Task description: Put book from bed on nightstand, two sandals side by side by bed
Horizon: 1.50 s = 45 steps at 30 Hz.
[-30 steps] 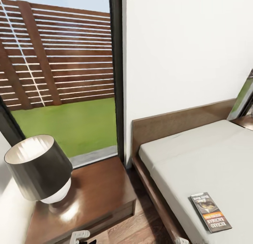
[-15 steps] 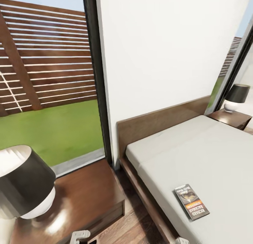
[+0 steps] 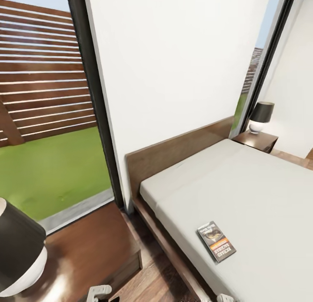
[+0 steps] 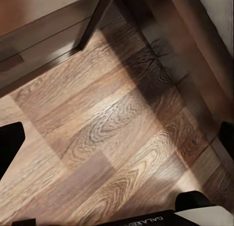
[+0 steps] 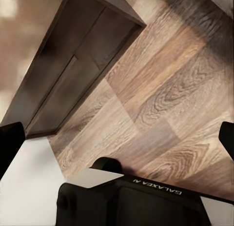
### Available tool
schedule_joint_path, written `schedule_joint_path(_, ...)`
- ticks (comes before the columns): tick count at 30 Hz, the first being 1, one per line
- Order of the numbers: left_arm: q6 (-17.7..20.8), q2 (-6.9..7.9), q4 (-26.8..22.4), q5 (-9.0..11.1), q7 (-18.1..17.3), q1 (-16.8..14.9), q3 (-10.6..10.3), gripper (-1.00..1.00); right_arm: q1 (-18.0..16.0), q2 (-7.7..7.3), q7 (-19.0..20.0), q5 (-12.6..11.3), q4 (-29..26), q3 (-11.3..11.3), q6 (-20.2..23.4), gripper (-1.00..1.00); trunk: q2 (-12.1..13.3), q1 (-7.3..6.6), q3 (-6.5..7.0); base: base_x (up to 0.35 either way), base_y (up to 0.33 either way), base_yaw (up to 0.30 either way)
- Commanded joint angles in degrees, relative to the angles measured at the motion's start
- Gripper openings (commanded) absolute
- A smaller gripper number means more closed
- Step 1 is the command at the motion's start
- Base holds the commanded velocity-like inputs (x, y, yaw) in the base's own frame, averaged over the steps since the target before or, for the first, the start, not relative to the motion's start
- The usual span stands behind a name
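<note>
The book (image 3: 216,241) lies flat on the off-white mattress of the bed (image 3: 252,189), near the edge that faces me. A dark reddish-brown nightstand (image 3: 91,245) stands beside the bed by the brown headboard (image 3: 174,152). A second nightstand (image 3: 255,141) stands at the bed's far side. My left gripper (image 4: 117,140) hangs open over the plank floor between nightstand (image 4: 39,21) and bed frame (image 4: 195,40). My right gripper (image 5: 117,138) is open too, above the floor beside the nightstand's front (image 5: 63,74). Both hold nothing. The sandals are out of view.
A black-shaded lamp (image 3: 17,254) stands on the near nightstand, and another lamp (image 3: 261,116) on the far one. A tall dark-framed window (image 3: 48,132) looks onto grass and a slatted fence. A narrow strip of wood floor (image 3: 161,280) runs between nightstand and bed.
The head camera has swung to the right, so the whole picture has shifted left. The far nightstand and its lamp have come into view. The book stays where it was on the mattress.
</note>
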Motion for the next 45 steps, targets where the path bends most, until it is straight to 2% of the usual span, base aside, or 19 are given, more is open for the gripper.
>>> schedule_joint_path(1,-0.13,-0.03,-0.03,-0.60,-0.35,-0.03,0.49,1.00,-0.12,-0.01,0.22,-0.53,0.29,0.22,-0.32,1.00,0.38,-0.23,0.13,0.000,0.000,-0.284)
schedule_joint_path(45,-0.06,-0.03,-0.03,-0.60,-0.35,-0.03,0.50,1.00,-0.12,-0.01,0.22,-0.52,0.28,0.22,-0.32,1.00,18.03,-9.89,8.03,0.000,0.000,-0.284)
